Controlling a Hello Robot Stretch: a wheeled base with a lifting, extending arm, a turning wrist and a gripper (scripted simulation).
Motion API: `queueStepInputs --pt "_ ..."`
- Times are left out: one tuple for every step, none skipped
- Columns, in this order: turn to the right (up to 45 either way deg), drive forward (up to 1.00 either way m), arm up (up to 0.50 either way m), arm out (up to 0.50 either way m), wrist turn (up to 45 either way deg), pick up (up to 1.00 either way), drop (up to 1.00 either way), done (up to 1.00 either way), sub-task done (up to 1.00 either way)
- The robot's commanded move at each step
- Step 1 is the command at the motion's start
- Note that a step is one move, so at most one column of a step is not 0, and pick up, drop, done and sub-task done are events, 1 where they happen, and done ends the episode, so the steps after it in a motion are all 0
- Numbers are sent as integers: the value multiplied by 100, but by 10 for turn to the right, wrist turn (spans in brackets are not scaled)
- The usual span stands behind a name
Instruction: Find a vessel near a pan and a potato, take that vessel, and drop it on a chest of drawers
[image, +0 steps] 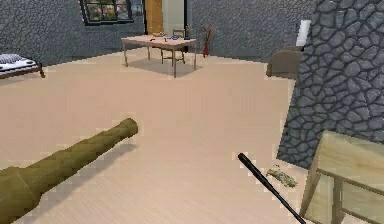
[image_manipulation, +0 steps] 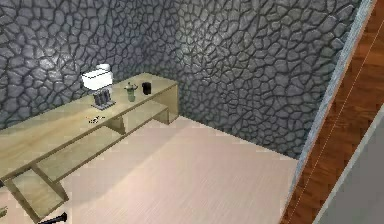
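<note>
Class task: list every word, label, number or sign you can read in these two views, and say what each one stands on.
None can be read.
Dark specks on the wooden bench near the lamp: too small to tell if they are print.
Items on the far table: too small to read.

No legible text — no signs
</note>
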Motion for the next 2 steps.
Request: queueStepInputs --pt "-60 0 0 0 0 0 0 0 0" --pt "0 100 0 0 0 0 0 0 0"
